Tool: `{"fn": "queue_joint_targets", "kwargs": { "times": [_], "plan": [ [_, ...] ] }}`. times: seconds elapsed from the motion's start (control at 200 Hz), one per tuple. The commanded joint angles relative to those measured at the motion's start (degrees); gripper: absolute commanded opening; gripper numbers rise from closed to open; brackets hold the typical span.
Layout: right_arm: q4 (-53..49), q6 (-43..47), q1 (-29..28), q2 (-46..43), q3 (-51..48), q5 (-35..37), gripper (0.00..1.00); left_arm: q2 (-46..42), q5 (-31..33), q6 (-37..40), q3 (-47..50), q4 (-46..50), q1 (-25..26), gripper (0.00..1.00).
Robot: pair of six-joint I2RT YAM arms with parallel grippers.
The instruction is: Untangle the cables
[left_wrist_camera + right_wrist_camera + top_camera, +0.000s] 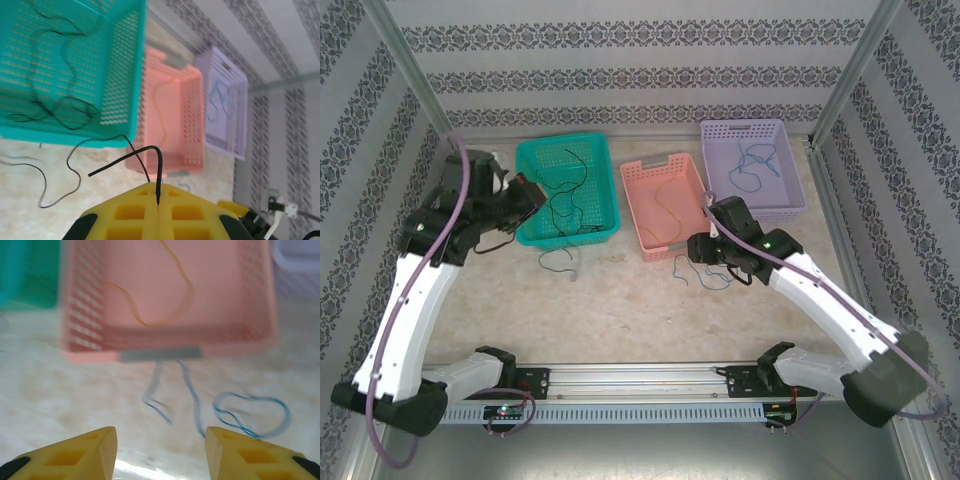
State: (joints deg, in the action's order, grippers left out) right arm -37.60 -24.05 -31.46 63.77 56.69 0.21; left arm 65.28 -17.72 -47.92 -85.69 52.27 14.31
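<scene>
**Left gripper** (158, 200): closed, with a black cable (159, 175) pinched between the pads. The cable rises from the grip, bends and runs left, clear of the table (620, 310). I judge the hold is taken near the end so this strand can be drawn away without dragging a loop along. In the top view the gripper hangs at the left end of the teal basket (605, 225).

**Right gripper** (161, 445): jaws about half open, holding nothing, well above the table just near of the pink basket (160, 354). The gap suits coming down on a thin strand lying flat.

**Table**: the blue cable (272, 401) lies ahead and right of my right gripper. It forms one loop, with strands trailing toward the pink basket's near wall. The view is blurred, so I cannot tell whether the strands cross or only lie side by side. A second black strand (44, 185) winds over the table near of the teal basket. Whether it joins the held cable I cannot tell.

**Far row**:
- The teal basket holds black coils (60, 101).
- The pink basket holds an orange cable (187, 290).
- The purple basket (750, 125) holds a blue coil (757, 160).

**Finding**: each basket takes one colour, and black and blue pieces remain loose on the table. I judge the work partly done.
</scene>
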Motion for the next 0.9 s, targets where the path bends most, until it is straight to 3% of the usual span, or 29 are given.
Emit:
{"fn": "queue_joint_targets", "kwargs": {
  "times": [0.0, 0.085, 0.24, 0.365, 0.5, 0.694, 0.804, 0.894],
  "plan": [
    [10.3, -4.9, -1.2, -2.2, 2.4, -8.1, 0.51, 1.3, -12.0, 5.4, 1.0, -8.8, 1.5, 0.0],
    [13.9, -11.8, -1.5, -0.9, 5.7, -13.8, 0.51, 1.6, -14.3, 5.2, 2.3, -12.6, 2.3, 0.0],
    [16.6, -18.7, -5.6, 2.7, 12.4, -15.2, 0.49, 3.2, -15.9, 6.1, 2.2, -15.2, 4.8, 0.0],
    [19.2, -27.0, -6.2, 6.5, 15.8, -17.8, 0.45, 2.6, -21.1, 10.3, 4.5, -20.2, 6.7, 0.0],
    [20.5, -42.1, -6.0, 9.0, 18.1, -18.2, 0.43, 1.1, -22.3, 15.8, 8.1, -22.6, 8.4, 0.0],
    [31.3, -66.8, -8.9, 8.9, 13.1, -15.5, 0.42, -1.7, -18.3, 18.2, 15.2, -30.3, 9.9, 0.0],
    [26.7, -67.9, -10.6, 8.8, 14.9, -14.2, 0.41, -2.0, -16.7, 18.1, 16.4, -32.0, 10.4, 0.0],
    [24.8, -55.5, -10.0, 8.2, 14.9, -13.8, 0.4, -1.7, -16.7, 17.0, 15.3, -32.1, 10.6, 0.0]
  ]
}}
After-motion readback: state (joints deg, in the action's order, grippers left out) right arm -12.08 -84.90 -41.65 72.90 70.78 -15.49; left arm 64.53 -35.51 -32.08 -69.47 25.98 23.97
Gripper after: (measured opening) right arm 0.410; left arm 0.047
